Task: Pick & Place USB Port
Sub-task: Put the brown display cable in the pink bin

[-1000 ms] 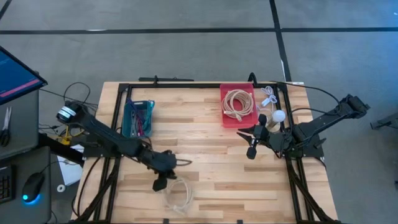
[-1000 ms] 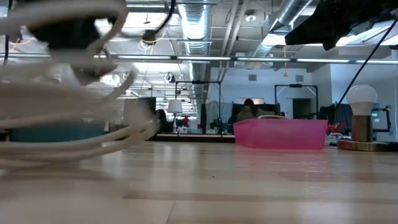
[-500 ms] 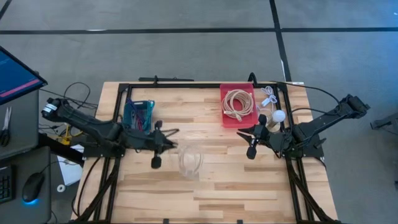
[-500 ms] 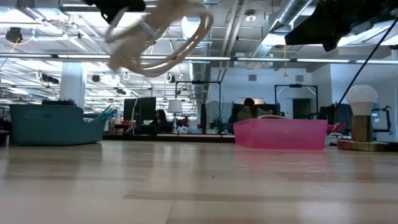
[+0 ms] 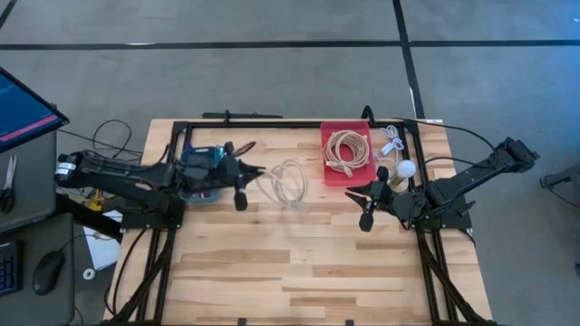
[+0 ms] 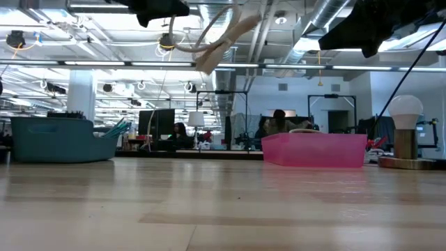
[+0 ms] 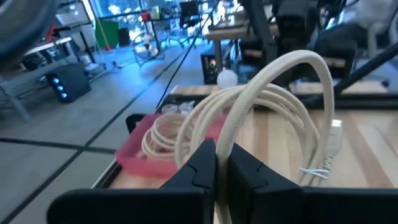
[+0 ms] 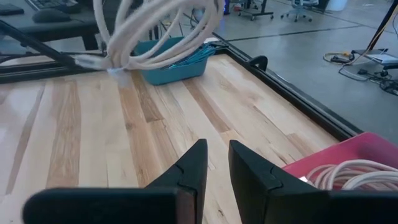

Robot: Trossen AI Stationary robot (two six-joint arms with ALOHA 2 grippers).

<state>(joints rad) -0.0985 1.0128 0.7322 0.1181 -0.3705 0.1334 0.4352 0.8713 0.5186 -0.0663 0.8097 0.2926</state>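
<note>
My left gripper (image 5: 243, 172) is shut on a coiled white USB cable (image 5: 288, 181), high above the table between the teal bin (image 5: 201, 170) and the red bin (image 5: 347, 154). In the low view the gripper (image 6: 162, 8) and the coil (image 6: 216, 31) show near the top. The red bin (image 7: 158, 146) holds another coiled cable (image 5: 346, 147). My right gripper (image 5: 364, 206) waits by the table's right side, slightly open and empty (image 8: 217, 165). My left gripper pinches a single strand on one side of the coil (image 7: 235, 127) between its two fingers. The fingers lie about level and point toward the table's right. The coil sticks out beyond the fingertips, lifted clear of the table, and its plug end (image 7: 333, 134) hangs loose.
A small lamp with a white bulb (image 5: 405, 168) stands right of the red bin, beside loose white cables (image 5: 391, 140). The teal bin holds several cables. Bare wooden tabletop (image 5: 308, 263) lies toward the near edge. A dark frame (image 5: 272, 125) runs round the table.
My left gripper has gone from near the table's near edge toward the far edge and up, staying shut on the coil. The coil, low by the table a second ago, now hangs clear and high, closer to the red bin.
</note>
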